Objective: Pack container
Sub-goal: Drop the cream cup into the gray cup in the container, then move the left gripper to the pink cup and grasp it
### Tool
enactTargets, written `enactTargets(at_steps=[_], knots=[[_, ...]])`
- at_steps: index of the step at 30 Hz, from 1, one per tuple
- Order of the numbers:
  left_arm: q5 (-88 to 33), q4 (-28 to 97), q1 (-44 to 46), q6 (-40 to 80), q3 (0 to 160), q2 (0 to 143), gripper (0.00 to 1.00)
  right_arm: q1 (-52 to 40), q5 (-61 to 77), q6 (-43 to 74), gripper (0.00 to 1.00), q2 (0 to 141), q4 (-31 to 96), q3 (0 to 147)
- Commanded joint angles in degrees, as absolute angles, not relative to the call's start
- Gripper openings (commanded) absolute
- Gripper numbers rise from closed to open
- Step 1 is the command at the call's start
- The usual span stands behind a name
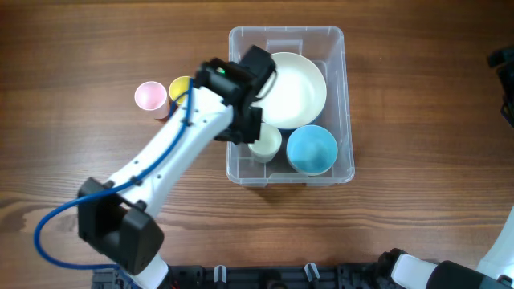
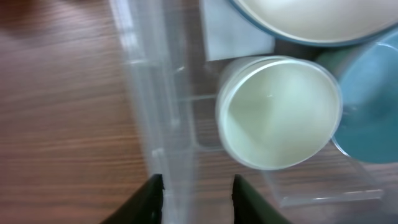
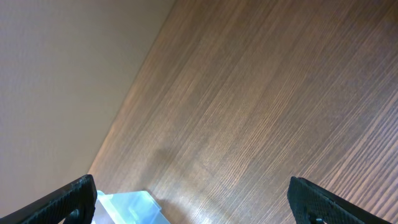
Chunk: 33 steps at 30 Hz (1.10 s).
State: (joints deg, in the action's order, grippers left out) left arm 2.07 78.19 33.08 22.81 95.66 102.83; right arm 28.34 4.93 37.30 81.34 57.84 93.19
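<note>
The container (image 1: 347,96) is a clear plastic tub at the middle of the table. In it lie a large white bowl (image 1: 295,87), a blue bowl (image 1: 312,150) and a small cream cup (image 1: 266,144). My left gripper (image 1: 246,128) hangs over the tub's left wall. In the left wrist view it (image 2: 196,185) is open and empty, with the clear wall (image 2: 168,124) between its fingers and the cream cup (image 2: 277,112) just inside the tub. My right gripper (image 3: 193,199) is wide open and empty above bare table, with a pale blue object by its left finger.
A pink cup (image 1: 149,96) and a yellow cup (image 1: 180,88) stand on the wooden table left of the tub, beside my left arm. Part of the right arm (image 1: 503,60) shows at the right edge.
</note>
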Motion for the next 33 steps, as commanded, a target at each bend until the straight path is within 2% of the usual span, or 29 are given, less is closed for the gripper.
enactTargets(at_steps=[1,3,6,9,11,14,25,29,31,32,33], knots=[[6.79,79.55,23.62,22.98,99.35,94.15,0.62,28.36,5.21,37.69,1.00,81.56,57.87,93.36],[7.60,79.33,15.70,22.96,99.35,91.35,0.70,28.36,5.21,37.69,1.00,81.56,57.87,93.36],[6.83,78.65,3.55,22.96,99.26,91.39,0.72,28.36,5.21,37.69,0.99,81.56,57.87,93.36],[1.89,77.87,-6.20,22.81,99.22,94.70,0.69,28.36,5.21,37.67,1.00,81.56,57.87,93.36],[-3.90,75.90,-10.35,19.66,99.22,98.02,0.64,28.36,5.21,37.69,0.99,81.56,57.87,93.36],[-10.81,71.77,-13.04,16.16,99.22,103.35,0.62,28.36,5.21,37.69,0.99,81.56,57.87,93.36],[-10.90,67.68,-12.60,13.80,99.22,118.17,0.63,28.36,5.21,37.69,1.00,81.56,57.87,93.36],[-11.14,67.90,-12.36,13.82,99.22,121.86,0.50,28.36,5.21,37.69,1.00,81.56,57.87,93.36],[-11.11,67.81,-12.10,13.82,99.22,122.17,0.35,28.36,5.21,37.67,0.99,81.56,57.87,93.36],[-11.14,67.68,-12.10,13.87,99.24,122.17,0.23,28.36,5.21,37.69,1.00,81.56,57.87,93.36],[-11.16,67.90,-12.10,13.87,99.24,121.95,0.15,28.36,5.21,37.67,1.00,81.56,57.87,93.36]])
